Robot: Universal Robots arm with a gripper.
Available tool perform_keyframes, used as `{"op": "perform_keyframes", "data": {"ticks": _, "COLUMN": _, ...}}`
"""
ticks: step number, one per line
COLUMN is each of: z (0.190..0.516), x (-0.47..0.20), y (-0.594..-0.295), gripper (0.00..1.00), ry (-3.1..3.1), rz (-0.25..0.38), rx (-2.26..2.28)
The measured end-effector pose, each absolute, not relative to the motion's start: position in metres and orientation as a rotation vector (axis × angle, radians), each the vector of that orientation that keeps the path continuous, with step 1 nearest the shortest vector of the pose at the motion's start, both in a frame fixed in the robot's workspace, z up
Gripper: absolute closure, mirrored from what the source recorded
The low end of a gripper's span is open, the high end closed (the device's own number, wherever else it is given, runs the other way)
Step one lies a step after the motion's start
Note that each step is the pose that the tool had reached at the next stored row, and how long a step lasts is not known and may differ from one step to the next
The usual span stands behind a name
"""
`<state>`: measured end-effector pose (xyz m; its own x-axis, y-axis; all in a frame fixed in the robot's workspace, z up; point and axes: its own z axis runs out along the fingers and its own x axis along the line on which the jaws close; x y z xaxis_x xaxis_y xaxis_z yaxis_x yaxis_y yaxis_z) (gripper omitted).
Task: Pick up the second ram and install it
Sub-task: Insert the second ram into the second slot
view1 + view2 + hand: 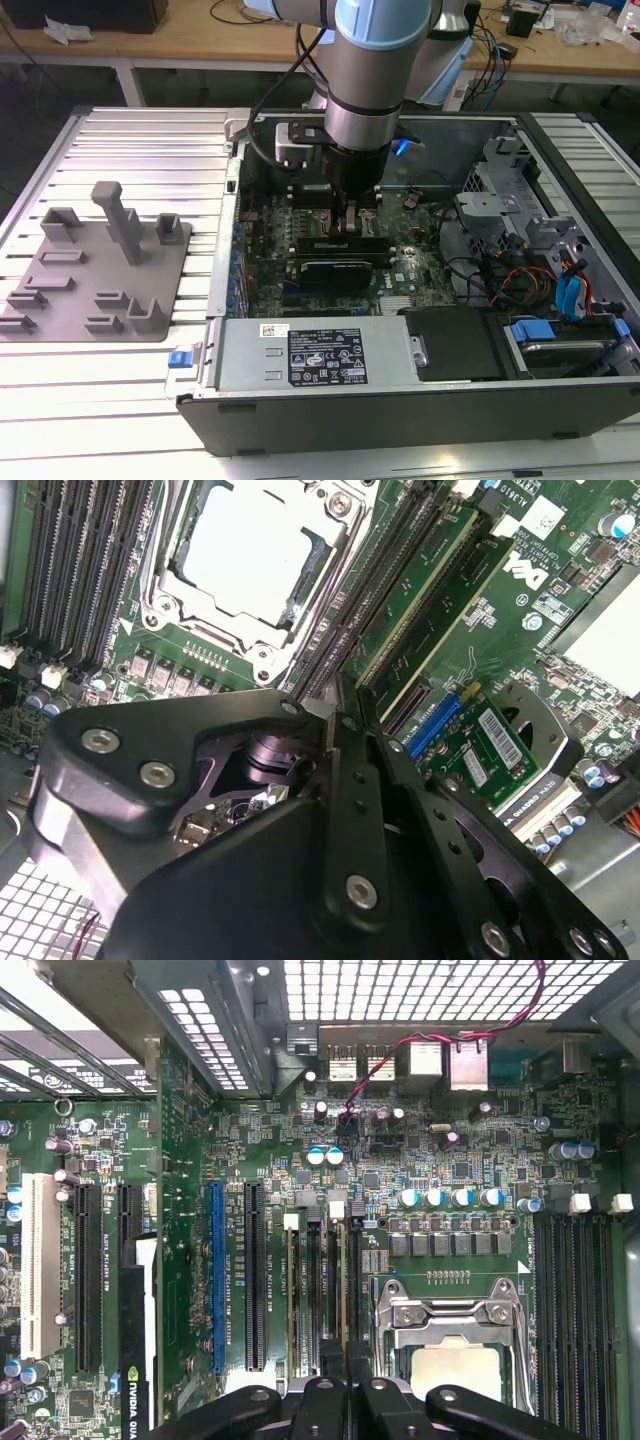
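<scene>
**Second wrist view.** The ram (422,583) stands on edge in a slot beside the socket (250,550), green face and dark chips exposed. The other stick (465,608) stands parallel to it, farther from the socket. The ram's line runs straight under the pincer (330,718), which is pressed together and appears to pinch the ram's top edge; the contact itself is hidden. By judgement the ram is light, stiff along its length, and thin and brittle across it, with chips and contacts best left untouched. The sound hold is the bare top edge near mid-length, flat faces between the pads, so that any push travels down the board's own plane.

**First wrist view.** The ram (345,1290) shows edge-on as a thin line between the socket (455,1365) and the blue slot (216,1280). Its long axis lies parallel to the blue slot. The contacts point down at the board and the top edge points up towards the pincer (347,1385). A white latch (337,1208) sits at the far end.

**Exterior view.** The pincer (346,222) is low inside the case (400,420), just beside the card (340,268). The ram's long axis, by judgement, runs parallel to that card, from the exterior view's left to its right. The fixture plate (100,300) lies on the desk (130,130), well apart.
</scene>
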<state>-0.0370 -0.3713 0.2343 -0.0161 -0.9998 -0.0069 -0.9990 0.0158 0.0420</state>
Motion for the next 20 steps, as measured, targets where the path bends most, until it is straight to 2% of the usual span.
{"op": "perform_keyframes", "data": {"ticks": 20, "z": 0.2338, "x": -0.0359, "y": -0.3713, "gripper": 0.91, "ry": -2.205, "rz": -0.054, "rx": 2.202}}
